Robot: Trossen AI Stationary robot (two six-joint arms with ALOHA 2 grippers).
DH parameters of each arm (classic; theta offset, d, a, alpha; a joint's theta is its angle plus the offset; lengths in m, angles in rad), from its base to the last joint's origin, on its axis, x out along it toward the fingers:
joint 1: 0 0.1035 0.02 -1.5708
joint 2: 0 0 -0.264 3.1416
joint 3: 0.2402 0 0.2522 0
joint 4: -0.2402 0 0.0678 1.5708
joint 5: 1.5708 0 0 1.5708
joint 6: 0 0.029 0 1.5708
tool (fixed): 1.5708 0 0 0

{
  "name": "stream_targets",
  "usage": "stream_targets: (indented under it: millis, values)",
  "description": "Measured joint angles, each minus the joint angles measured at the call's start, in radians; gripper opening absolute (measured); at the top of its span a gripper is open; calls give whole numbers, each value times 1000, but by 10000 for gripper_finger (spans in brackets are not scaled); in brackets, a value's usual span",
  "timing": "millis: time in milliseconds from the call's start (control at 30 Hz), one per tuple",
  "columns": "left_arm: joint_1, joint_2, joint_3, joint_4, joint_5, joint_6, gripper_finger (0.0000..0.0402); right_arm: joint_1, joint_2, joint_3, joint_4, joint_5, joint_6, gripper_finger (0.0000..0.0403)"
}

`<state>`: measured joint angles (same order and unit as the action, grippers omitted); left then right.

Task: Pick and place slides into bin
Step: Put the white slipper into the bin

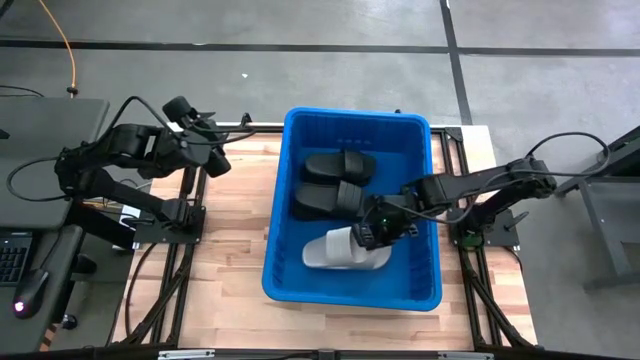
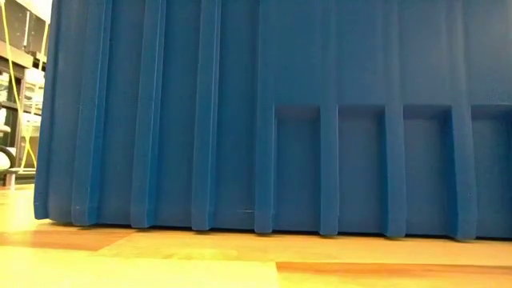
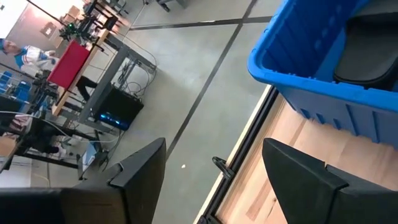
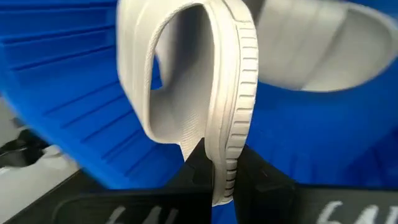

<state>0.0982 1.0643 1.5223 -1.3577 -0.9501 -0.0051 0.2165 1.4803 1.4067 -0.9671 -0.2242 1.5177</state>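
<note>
Your pale slide [image 4: 211, 106] hangs inside the bin [image 1: 277, 215], pinched by its sole between the right gripper [image 1: 372, 232] fingers, just above another pale slide [image 1: 335, 255] on the near floor. Two black slides [image 1: 335, 180] fill the far half. The left gripper [image 1: 205, 135], fingers spread, waits off the bin's far-left corner, over the table [image 1: 225, 270] edge.

bin [image 1: 352, 285]: 1 | black slides [image 1: 339, 165]: 2 | pale slides [image 1: 335, 252]: 2
</note>
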Motion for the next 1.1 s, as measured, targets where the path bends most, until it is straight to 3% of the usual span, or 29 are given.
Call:
stream_targets:
  millis: [333, 567, 900, 1100]
  values:
    - [0, -1, 0, 2, -2, 0, 254, -24, 34, 0, -123, -20, -8, 0]
    - [0, -1, 0, 1, -2, 0, 254, -30, 179, 0, -127, -90, -112, 0]
    - [0, -1, 0, 2, 4, 0, 255, -29, 295, 0, -133, -78, -220, 1]
    - [0, -1, 0, 5, 19, 1, 255, -38, 295, 0, -152, 0, -253, 58]
